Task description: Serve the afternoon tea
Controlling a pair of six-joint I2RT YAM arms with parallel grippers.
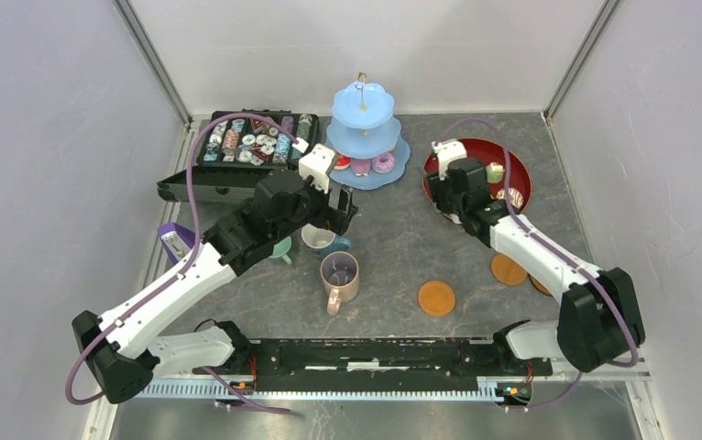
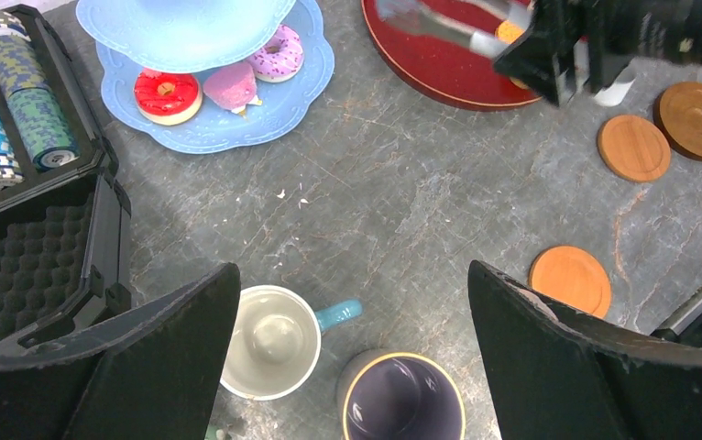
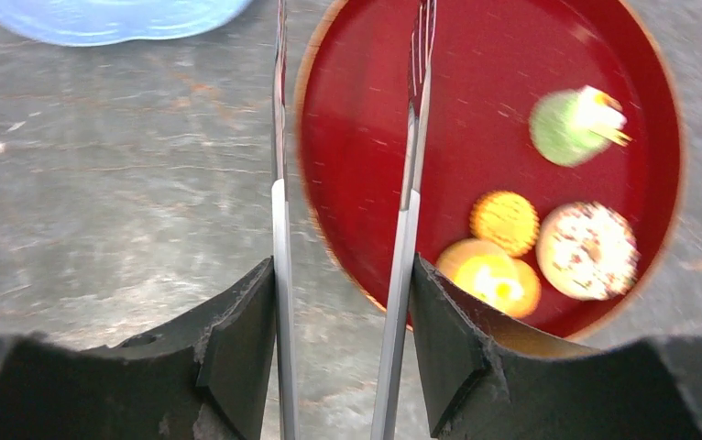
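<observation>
The left gripper [image 2: 354,312] hangs with its fingers wide apart over the white-and-blue mug [image 2: 269,341] and the pink-purple mug [image 2: 402,399] at the bottom of its view. The right gripper [image 3: 343,302] is clamped on the metal tongs [image 3: 279,238] above the red plate [image 3: 366,110], where what look like four blurred pastries [image 3: 587,249] lie at the right. Three more sit on the stand [image 2: 306,82], upper left.

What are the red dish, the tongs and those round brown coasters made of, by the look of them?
The red dish is glossy and smooth with a brownish rim, so lacquered wood or plastic; I cannot tell which. The tongs look like metal: thin silvery arms catching bright glints. The coasters are probably wood: matte brown with a raised, turned-looking rim.
</observation>
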